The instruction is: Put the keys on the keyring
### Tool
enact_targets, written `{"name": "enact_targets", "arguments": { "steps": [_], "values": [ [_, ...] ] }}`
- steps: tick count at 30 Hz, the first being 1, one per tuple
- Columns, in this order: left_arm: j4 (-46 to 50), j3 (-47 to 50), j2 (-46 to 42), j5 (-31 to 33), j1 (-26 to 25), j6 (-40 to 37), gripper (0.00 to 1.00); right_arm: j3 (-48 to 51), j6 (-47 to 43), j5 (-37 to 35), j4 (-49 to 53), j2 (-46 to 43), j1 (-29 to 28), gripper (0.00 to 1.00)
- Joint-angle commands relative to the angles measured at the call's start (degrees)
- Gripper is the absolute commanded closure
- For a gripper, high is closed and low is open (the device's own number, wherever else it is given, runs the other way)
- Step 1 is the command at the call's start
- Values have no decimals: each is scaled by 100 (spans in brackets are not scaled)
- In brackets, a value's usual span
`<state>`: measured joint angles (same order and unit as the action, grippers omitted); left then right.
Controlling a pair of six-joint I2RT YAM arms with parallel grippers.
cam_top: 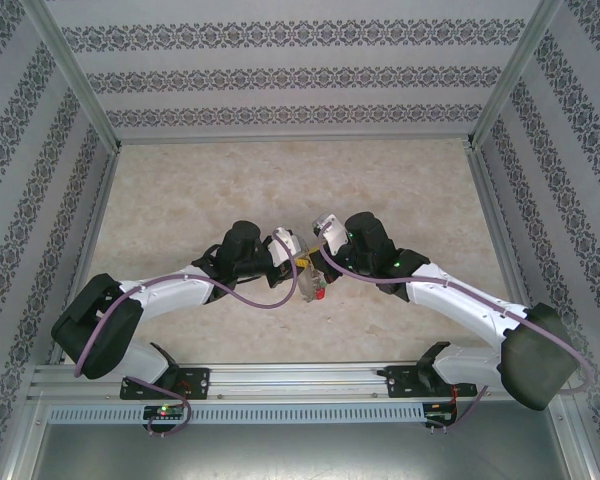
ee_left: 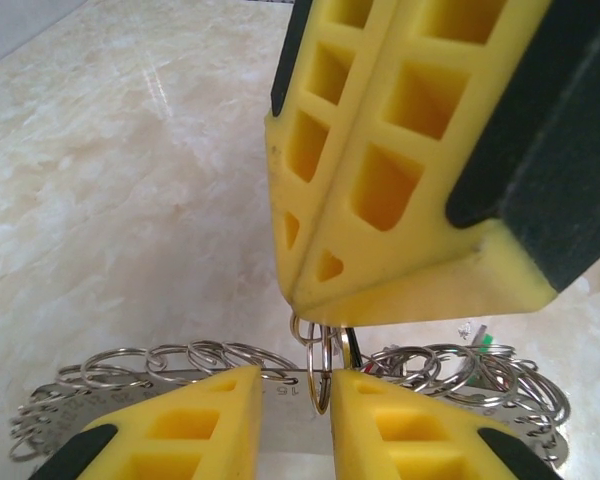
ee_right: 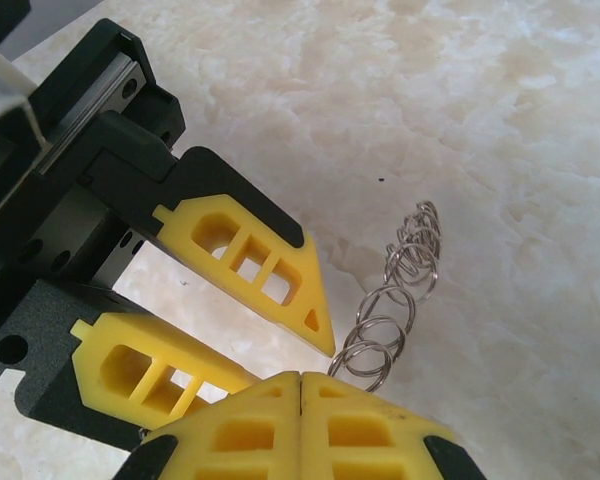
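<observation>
Seems threading step: right gripper (ee_left: 298, 298) pinches silvery wire loop (ee_left: 320, 372) betw. narrow-gapped left fingers (ee_left: 210, 420) (hold unclear); next: align w/ bumpy grey metal keyring (ee_left: 110, 365).

White arms (cam_top: 460, 300) with black joints (cam_top: 365, 235); a purple cable (cam_top: 242, 297) runs behind each claw (ee_right: 300, 380). The 2 fingers (ee_right: 250, 265) are yellow, cell-cut, black-backed.
</observation>
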<state>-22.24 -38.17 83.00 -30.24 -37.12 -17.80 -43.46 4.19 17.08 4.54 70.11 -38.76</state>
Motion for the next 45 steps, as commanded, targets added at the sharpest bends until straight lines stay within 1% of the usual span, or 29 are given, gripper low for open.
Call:
{"name": "enact_targets", "arguments": {
  "steps": [1,4,11,14,16,18,20,24,30,33,39,45],
  "values": [
    [39,-175,9,-140,-49,-74,75,-259,-40,235,-111,-34,-26,100],
    [68,-209,46,-168,-49,-91,78,-288,-33,319,-102,11,-31,100],
    [60,-233,80,-174,-49,-103,77,-335,-57,401,-44,103,-52,100],
    [62,-227,79,-175,-56,-114,78,-346,-63,427,-33,128,-56,100],
    [74,-231,84,-158,-49,-126,82,-351,-59,427,-22,143,-61,100],
    [85,-233,85,-145,-49,-131,92,-340,-58,427,-21,144,-59,100],
    [81,-226,100,-139,-49,-142,99,-338,-41,386,-6,136,-61,100],
    [74,-186,106,-125,-54,-145,100,-249,-36,208,10,70,-42,100],
    [-252,12,85,-105,-51,-30,100,-30,146,-352,96,31,134,100],
    [-421,110,104,-98,-50,-14,100,66,291,-330,-12,42,262,100],
    [-765,230,265,-131,-49,46,100,-22,326,-238,-40,222,289,100],
    [-1231,427,331,-52,-49,211,100,-14,472,-404,-35,402,391,100]
  ]
}}
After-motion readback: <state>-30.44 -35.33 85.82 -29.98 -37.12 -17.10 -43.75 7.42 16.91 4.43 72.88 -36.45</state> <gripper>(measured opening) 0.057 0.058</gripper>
